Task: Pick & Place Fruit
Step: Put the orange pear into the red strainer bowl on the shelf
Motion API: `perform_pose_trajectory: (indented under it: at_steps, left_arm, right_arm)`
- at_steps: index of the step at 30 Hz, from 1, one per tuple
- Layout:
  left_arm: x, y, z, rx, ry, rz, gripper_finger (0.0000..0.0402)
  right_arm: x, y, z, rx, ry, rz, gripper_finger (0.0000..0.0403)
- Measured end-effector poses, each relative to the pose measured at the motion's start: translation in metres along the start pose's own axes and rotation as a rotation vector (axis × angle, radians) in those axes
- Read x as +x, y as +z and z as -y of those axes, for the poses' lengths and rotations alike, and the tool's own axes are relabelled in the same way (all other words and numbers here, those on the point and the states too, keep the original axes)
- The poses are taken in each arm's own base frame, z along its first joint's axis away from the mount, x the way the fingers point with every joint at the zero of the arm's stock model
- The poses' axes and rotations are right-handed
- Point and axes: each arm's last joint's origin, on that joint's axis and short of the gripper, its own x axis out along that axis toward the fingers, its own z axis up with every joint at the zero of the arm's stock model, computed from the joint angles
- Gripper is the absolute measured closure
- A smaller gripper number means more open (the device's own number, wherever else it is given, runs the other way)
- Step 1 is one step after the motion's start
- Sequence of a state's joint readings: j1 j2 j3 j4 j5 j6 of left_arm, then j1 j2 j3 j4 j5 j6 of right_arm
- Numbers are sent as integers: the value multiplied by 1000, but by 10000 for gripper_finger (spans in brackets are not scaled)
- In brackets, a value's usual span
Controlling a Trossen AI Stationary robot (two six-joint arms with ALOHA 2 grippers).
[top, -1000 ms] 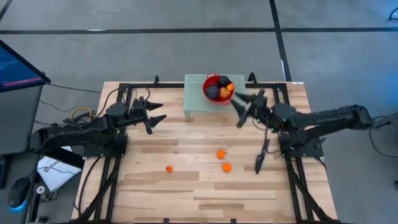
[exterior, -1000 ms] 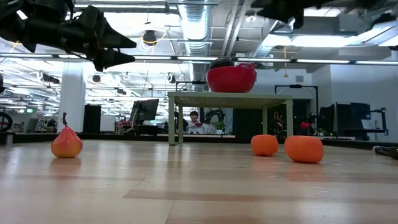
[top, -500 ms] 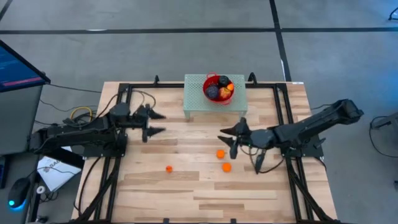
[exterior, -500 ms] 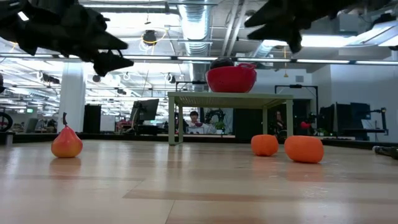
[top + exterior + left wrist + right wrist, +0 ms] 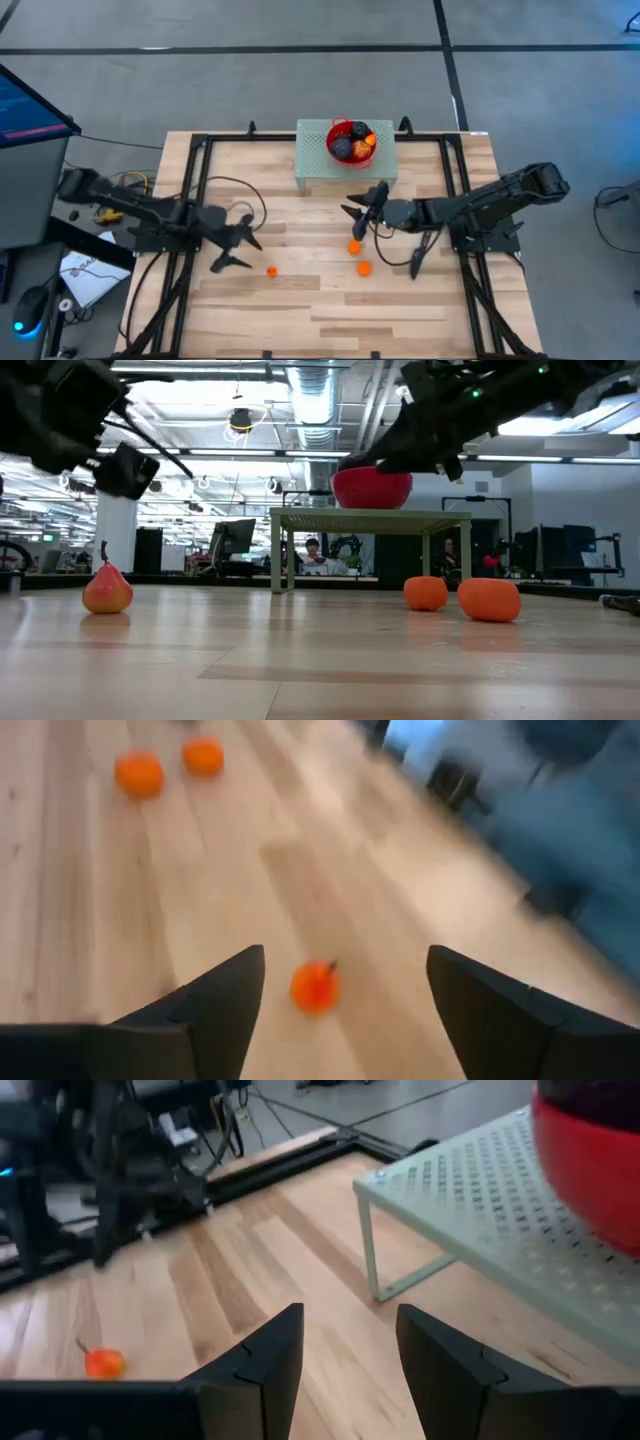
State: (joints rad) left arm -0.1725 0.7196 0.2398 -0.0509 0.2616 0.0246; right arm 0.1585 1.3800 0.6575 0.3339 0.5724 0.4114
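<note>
Three orange fruits (image 5: 354, 246) loose on wooden table (image 5: 300, 310), mid-front. Other fruit sits in red bowl (image 5: 349, 141) on green stand (image 5: 312, 165) at back edge. Left gripper (image 5: 232, 248) fingers apart beside lone orange fruit (image 5: 271, 271). Right gripper (image 5: 357, 213) fingers apart, above orange pair.

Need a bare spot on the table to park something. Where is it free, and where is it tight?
Free: the wood along the near edge of the table, below the three loose fruits. Tight: the middle, where the left gripper nears the pear and the right gripper hovers over two oranges. The bowl is full.
</note>
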Motion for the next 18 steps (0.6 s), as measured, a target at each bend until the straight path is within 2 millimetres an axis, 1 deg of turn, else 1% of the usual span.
perform_pose_trajectory:
  at_steps: [3,6,12,15,18]
  left_arm:
    - [14,-8,5,84,85,-101,150]
    - [28,-15,4,114,66,-170,164]
    - [56,-8,1,134,-16,-38,173]
    - [65,-17,-1,125,-67,-89,175]
    - [68,-22,-6,102,-104,-115,182]
  right_arm:
    - [1,2,2,8,-7,11,250]
    - [1,5,3,18,-8,24,255]
    - [-1,6,2,21,0,30,264]
    - [-2,7,-1,30,19,43,268]
    - [-4,7,-5,34,37,50,270]
